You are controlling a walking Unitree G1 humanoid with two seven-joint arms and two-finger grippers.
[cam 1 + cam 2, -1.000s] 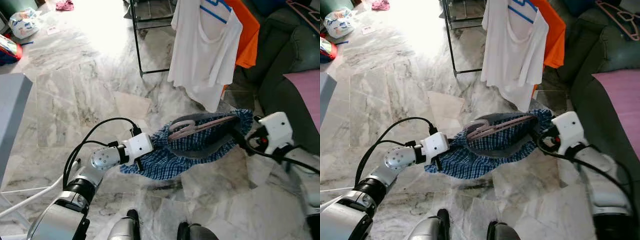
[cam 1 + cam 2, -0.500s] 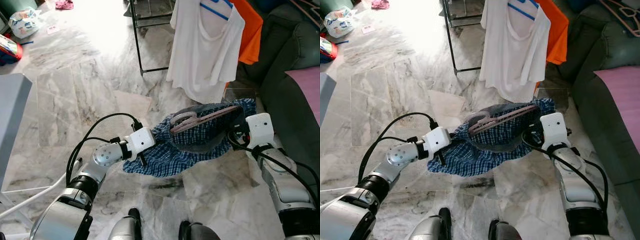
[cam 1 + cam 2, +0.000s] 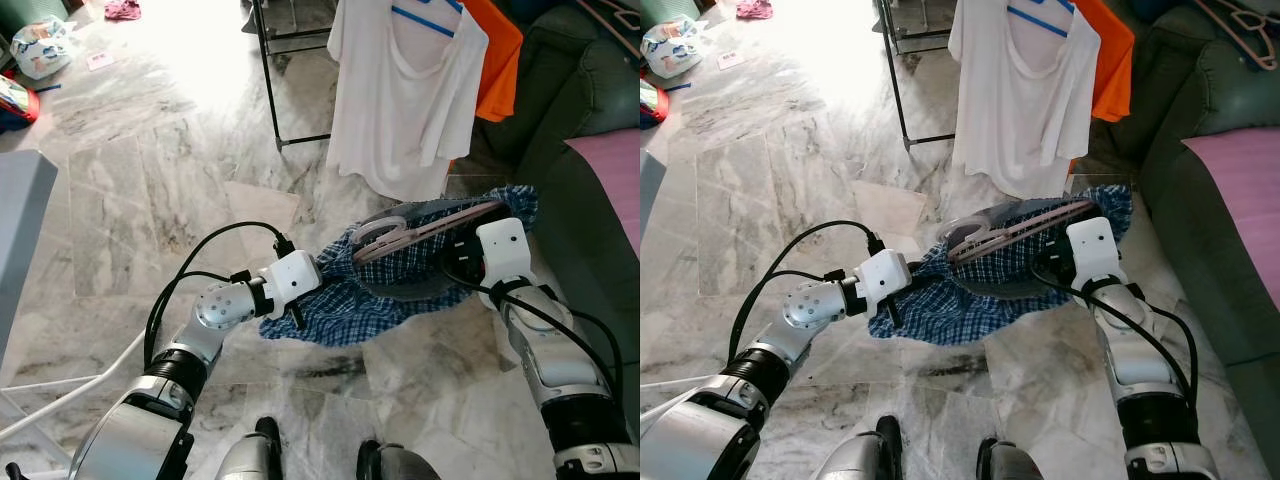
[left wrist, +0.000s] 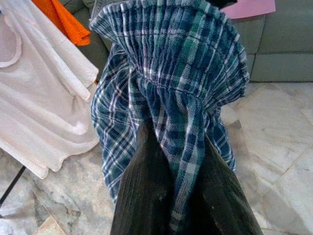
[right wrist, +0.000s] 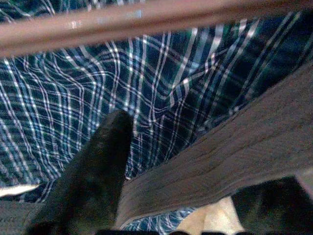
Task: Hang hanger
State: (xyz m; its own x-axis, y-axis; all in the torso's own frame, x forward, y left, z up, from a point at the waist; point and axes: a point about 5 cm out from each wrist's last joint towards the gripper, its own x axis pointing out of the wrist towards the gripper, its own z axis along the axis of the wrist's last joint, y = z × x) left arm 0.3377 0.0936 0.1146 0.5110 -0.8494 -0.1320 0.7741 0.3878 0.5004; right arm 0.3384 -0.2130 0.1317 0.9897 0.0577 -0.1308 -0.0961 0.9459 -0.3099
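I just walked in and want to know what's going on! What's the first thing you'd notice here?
The blue checked cloth stretched in the air between the two arms, with a pink hanger lying across its top. The left gripper pinches one end of it and the right gripper is at the other end. Just behind, a white T-shirt and an orange garment hang on a black rack above the marble floor.
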